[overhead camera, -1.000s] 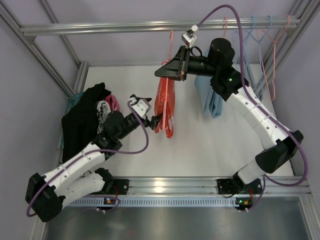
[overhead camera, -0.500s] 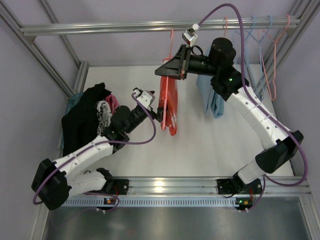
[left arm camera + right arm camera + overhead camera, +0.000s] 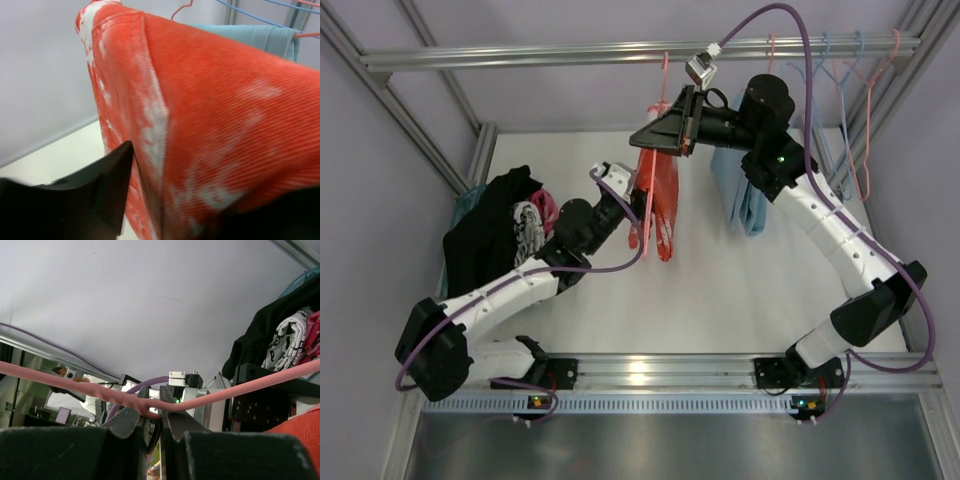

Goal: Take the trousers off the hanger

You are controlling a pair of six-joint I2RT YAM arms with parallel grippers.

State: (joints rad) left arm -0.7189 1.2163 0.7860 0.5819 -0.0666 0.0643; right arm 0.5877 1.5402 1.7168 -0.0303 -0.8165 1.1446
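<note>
Tabletop, white and walled by a metal frame, fills the middle of the overhead view, with one hanging rail across the top. Two arms work over it. The right arm rises from the lower right corner and bends toward the upper centre. There the right gripper is clamped tight on the wire of one pink hanger just under the rail. The left arm stretches from the lower left up to the centre. The left gripper meets one pair of orange-red trousers with white blotches, which hangs from that pink hanger. In the wrist view its fingers stand apart on either side of the trousers' folded edge; whether they pinch the cloth cannot be told. One pile of clothes, black, patterned and pink, lies against the left edge. One light blue cloth hangs right of centre, apart from the trousers. Four more hanger hooks sit at the upper right of the rail. Bare table runs from the trousers down to the bottom edge, and an open strip lies between the trousers and the blue cloth.
</note>
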